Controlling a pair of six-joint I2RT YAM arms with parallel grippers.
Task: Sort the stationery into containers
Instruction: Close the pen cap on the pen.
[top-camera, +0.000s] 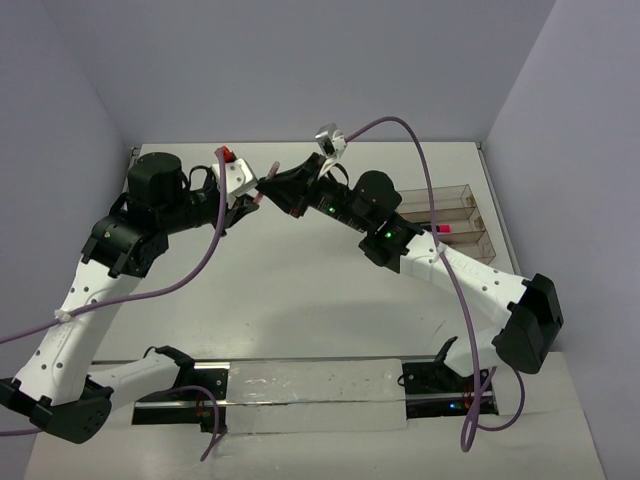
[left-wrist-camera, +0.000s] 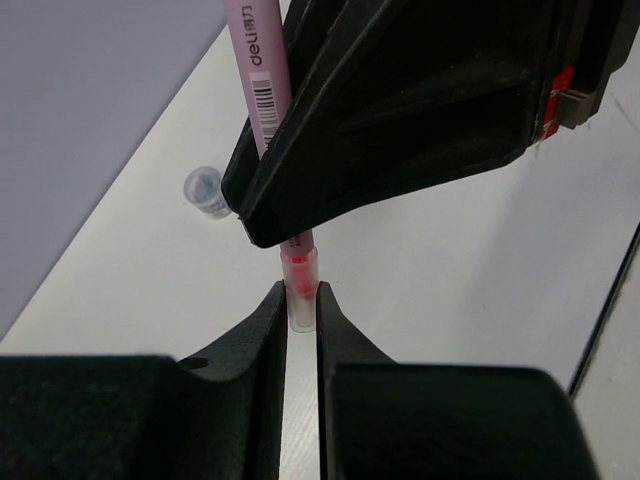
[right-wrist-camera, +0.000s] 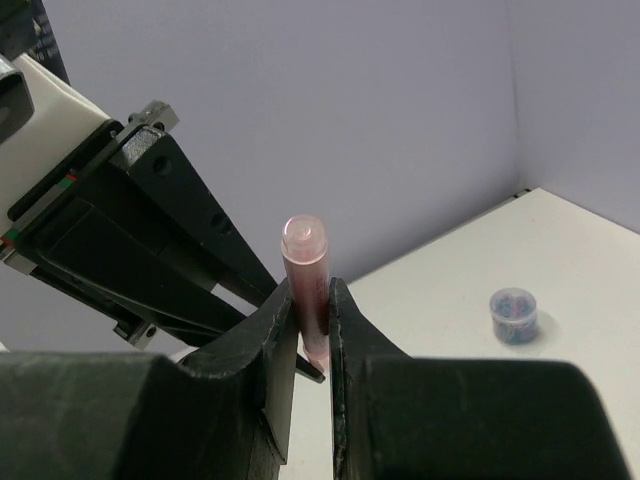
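1. Top external: the left gripper (top-camera: 246, 200) and right gripper (top-camera: 281, 190) meet over the table's (top-camera: 300, 290) far edge, with a slim pale pink pen (top-camera: 260, 198) between them. A clear smoky plastic three-compartment tray (top-camera: 465, 195) at the far right corner holds a magenta pen (top-camera: 443, 229).
2. Left wrist: the left fingers are clamped on the pen's clear-capped end. A small round blue-grey jar (left-wrist-camera: 207, 190) stands on the table.
3. Right wrist: the right fingers are clamped on the pen's barrel.

Pale pink pen (left-wrist-camera: 256, 60), reddish cap (left-wrist-camera: 300, 272)

Robotics lab test cell, white tabletop (top-camera: 300, 290) boxed in by plain lilac-grey walls (top-camera: 300, 60), two white-and-black robot arms (top-camera: 70, 315) bolted to a mounting plate (top-camera: 310, 395) at its near edge, purple cables (top-camera: 215, 240) looping loose over them
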